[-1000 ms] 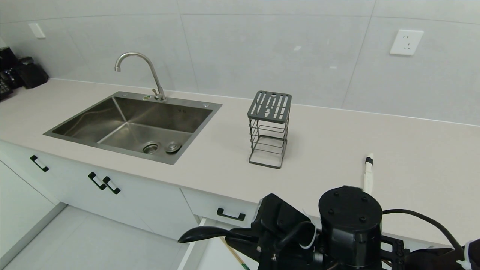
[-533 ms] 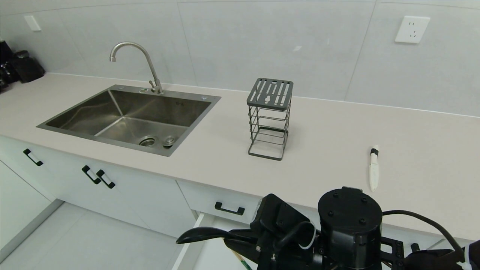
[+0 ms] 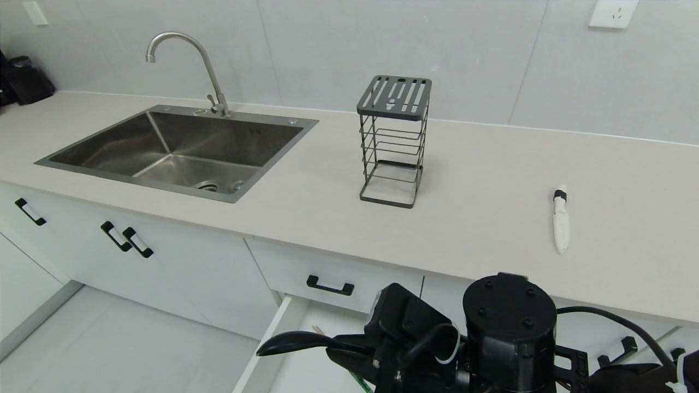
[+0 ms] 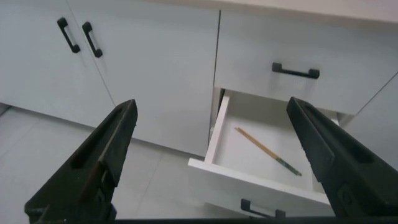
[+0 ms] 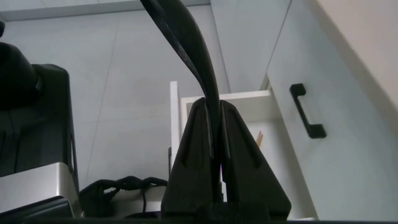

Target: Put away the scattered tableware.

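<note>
My right gripper is shut on a long black spoon. In the head view the spoon sticks out to the left, low in front of the cabinets and above the open drawer. My left gripper is open, its fingers spread wide above the same white drawer. A pair of thin wooden chopsticks with green tips lies in the drawer. A white knife with a black band lies on the counter to the right. A dark wire cutlery rack stands upright mid-counter.
A steel sink with a curved tap is set into the counter on the left. Below the counter are white cabinet fronts with black handles. Bare floor lies to the left of the drawer.
The head camera has shifted, so the counter, sink and rack sit differently in the picture and more of the drawer shows. The arm holding the spoon has kept its place.
</note>
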Available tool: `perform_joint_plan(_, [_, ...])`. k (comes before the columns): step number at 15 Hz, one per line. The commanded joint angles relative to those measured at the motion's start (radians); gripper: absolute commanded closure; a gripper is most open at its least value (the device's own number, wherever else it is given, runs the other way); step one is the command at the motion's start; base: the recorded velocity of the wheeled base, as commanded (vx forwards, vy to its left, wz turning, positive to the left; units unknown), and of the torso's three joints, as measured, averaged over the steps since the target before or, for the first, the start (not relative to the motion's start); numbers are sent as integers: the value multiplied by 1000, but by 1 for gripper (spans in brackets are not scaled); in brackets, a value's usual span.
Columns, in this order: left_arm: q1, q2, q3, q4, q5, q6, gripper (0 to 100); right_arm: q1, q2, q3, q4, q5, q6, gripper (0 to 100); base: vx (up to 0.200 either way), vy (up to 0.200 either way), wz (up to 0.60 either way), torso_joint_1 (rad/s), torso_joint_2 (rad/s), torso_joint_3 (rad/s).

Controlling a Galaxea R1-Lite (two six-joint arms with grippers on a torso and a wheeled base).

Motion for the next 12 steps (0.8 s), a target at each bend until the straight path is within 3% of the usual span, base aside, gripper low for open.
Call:
perform_joint_plan(1, [-1,0,0,0,0,-1,0,1,0,-1,0,1,-1,100,0,0,0,-256,525,256])
perform_joint_plan(12, [-1,0,0,0,0,-1,0,1,0,-6,0,0,-1,100,0,0,0,-258,496,238])
